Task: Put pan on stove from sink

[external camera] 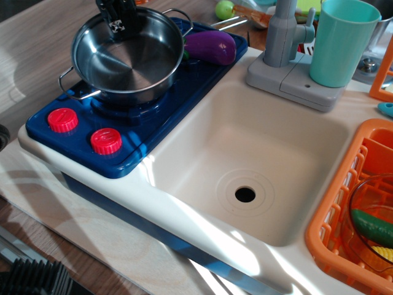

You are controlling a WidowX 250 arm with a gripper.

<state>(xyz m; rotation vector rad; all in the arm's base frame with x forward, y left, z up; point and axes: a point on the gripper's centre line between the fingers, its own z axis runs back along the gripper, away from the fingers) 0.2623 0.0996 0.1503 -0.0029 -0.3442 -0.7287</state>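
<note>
The shiny steel pan [126, 61] sits low over the round burner of the dark blue stove [132, 132], at the far left, level or nearly so. I cannot tell whether it rests on the burner or hangs just above it. My black gripper [118, 24] comes in from the top edge and is shut on the pan's far rim. One wire handle sticks out at the front left, the other at the back right. The cream sink [288, 153] lies to the right with nothing in it, its drain hole [245, 195] showing.
A purple eggplant [210, 47] lies on the stove's back right corner beside the pan. Two red knobs [105, 141] are at the stove's front. A grey faucet [284, 31] and teal cup [341, 40] stand behind the sink. An orange rack [334, 215] with a glass bowl [362, 196] is at the right.
</note>
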